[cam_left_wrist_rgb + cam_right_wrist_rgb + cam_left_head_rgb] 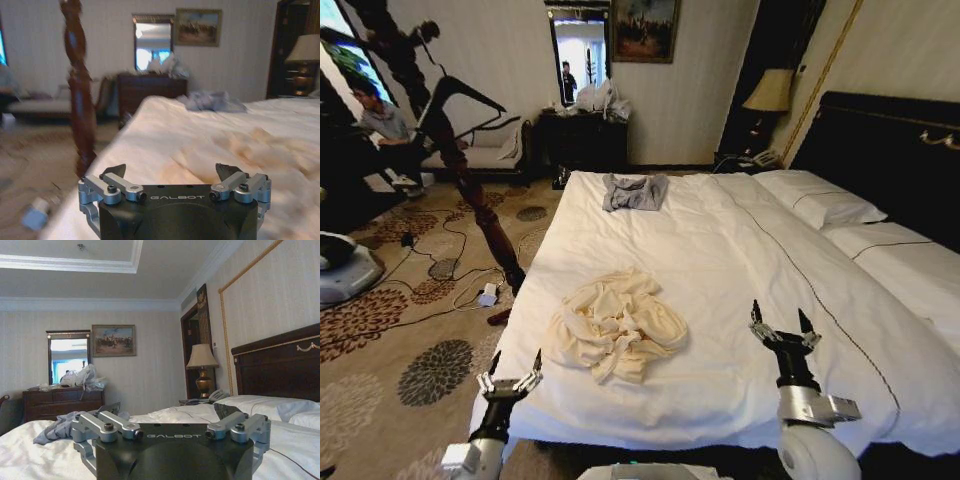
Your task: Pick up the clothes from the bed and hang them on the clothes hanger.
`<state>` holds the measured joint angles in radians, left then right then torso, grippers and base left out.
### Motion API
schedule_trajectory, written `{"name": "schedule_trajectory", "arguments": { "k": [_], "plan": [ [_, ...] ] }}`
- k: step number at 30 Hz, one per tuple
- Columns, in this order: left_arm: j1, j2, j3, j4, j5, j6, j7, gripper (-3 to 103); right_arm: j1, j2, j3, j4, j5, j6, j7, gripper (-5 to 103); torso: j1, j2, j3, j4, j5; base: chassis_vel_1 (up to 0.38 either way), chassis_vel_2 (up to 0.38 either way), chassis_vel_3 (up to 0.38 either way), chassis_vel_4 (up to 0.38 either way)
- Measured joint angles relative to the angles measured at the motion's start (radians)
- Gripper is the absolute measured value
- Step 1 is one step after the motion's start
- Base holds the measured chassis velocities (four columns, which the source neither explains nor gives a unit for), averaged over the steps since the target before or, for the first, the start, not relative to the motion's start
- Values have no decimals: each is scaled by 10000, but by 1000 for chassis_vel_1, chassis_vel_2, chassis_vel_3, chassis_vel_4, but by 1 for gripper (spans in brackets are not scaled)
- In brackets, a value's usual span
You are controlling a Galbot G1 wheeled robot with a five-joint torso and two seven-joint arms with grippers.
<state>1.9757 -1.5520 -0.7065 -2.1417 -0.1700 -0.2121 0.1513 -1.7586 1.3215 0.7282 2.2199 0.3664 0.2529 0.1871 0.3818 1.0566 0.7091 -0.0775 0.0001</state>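
Note:
The clothes (615, 325) lie crumpled in a pale cream heap on the near left part of the bed (740, 260); they also show as a creased yellowish patch (240, 150) ahead of the left wrist camera. My left gripper (517, 358) hovers open at the bed's near left corner, short of the heap, and is seen open from its own wrist (171, 172). To the heap's right, over the sheet, my right gripper (779, 315) is open too (170, 410). A black clothes hanger (470, 92) hangs on the coat stand.
A smaller grey garment (635, 192) lies at the far end of the bed. The dark wooden coat stand (470, 170) rises beside the bed's left edge, with cables and a white box (486, 295) on the patterned carpet. Pillows (820, 205) and a black headboard (890, 160) are on the right.

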Motion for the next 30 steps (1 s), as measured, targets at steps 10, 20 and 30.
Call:
{"name": "schedule_trajectory", "arguments": {
  "k": [10, 20, 30],
  "plan": [
    [-707, -363, 1059, 2237, 568, -441, 1774, 100, -78, -58, 94, 51, 82, 0, 53, 100, 0, -1, 0, -2, -1, 0, 0, 0, 0],
    [-1476, -558, 1811, 2641, -1177, 266, 1382, 100, -65, -64, 116, -44, 116, 20, 86, 100, 1, -1, 0, -2, 1, 0, 0, 0, 0],
    [-1697, -532, 2081, 3011, -2062, 549, 1306, 88, -105, -35, 108, -184, 33, 76, 90, 100, 0, 0, 1, -2, 13, 0, 0, 0, 0]
  ]
}}
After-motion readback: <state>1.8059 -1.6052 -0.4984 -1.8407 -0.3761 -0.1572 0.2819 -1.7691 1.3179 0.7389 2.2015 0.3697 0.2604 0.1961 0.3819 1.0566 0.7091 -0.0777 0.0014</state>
